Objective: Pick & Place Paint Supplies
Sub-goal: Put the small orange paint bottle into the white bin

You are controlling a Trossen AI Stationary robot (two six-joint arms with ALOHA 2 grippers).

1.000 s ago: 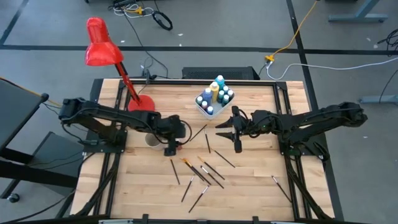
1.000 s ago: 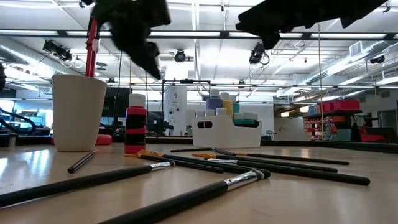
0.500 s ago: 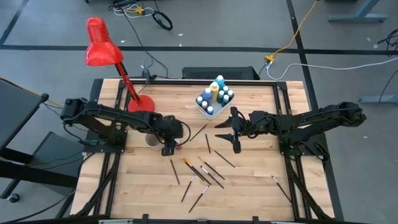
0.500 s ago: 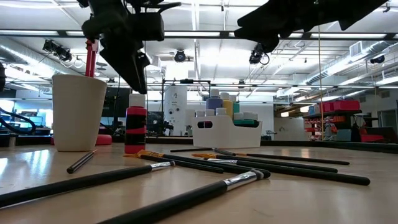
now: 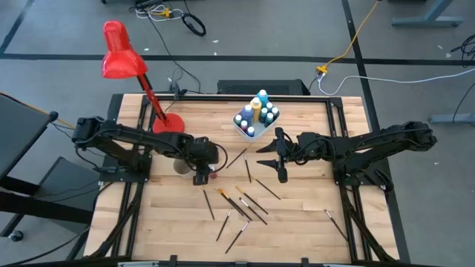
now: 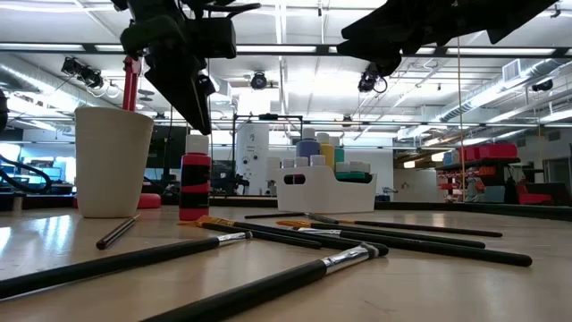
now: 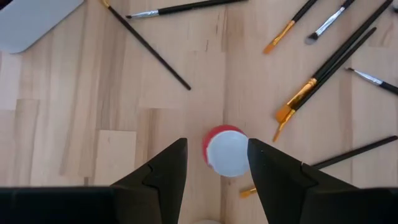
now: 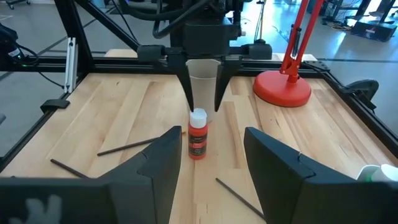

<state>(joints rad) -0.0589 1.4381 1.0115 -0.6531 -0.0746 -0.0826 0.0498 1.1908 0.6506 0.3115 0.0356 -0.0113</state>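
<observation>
Red paint bottle (image 7: 226, 151) stands directly below the open left gripper (image 7: 214, 163).

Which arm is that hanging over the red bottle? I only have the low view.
Observer: The left one. In the high view the left gripper is over the red bottle, next to the cup.
Operator: Is it lined up?
Observer: Roughly. The left wrist view looks straight down on the white cap between the open fingers, a bit nearer one finger. Nothing is gripped.
Operator: Right arm?
Observer: The right gripper is open and empty. It hangs mid-table and faces the bottle from the opposite side.
</observation>
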